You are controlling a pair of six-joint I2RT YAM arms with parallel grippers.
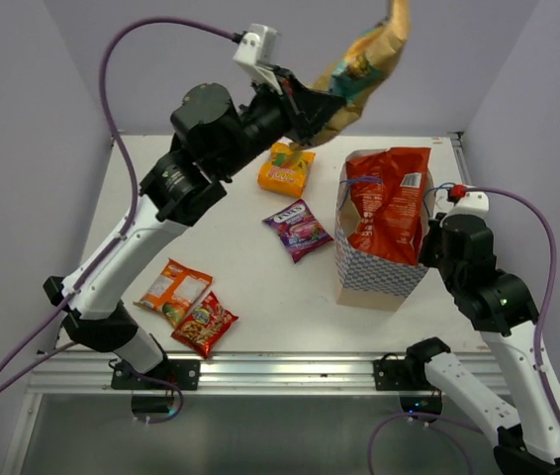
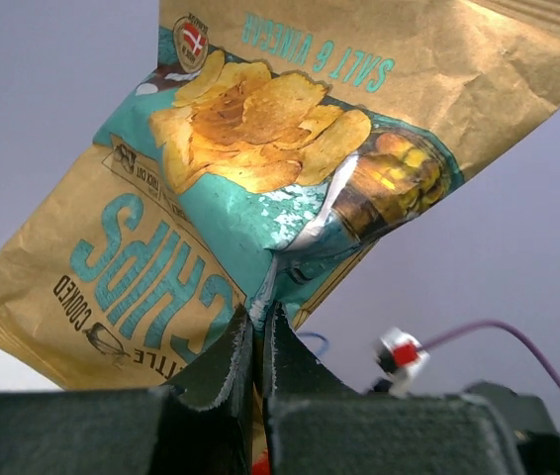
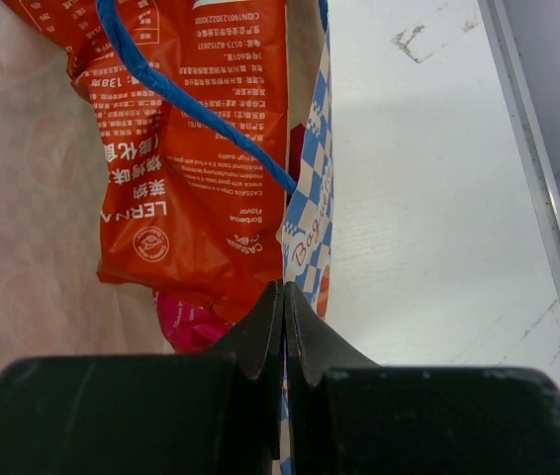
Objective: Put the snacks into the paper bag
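Aloft: tan-brown packet, up beyond the paper bag.
We see the left pincer clamped on its middle. The right pincer nips the bag's wall, fully closed, we judge to steady its mouth.

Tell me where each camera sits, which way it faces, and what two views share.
Top external: above and behind the arms, looking down on the table; both arms show, bases nearest.
Left wrist: on the raised left arm, looking along the left gripper, shut on the kettle chips packet, wall behind.
Right wrist: looking down along the right gripper, shut on the paper bag rim, large red packet inside.
Shared: top and right wrist both show the bag and red packet; top and left wrist, the chips packet.
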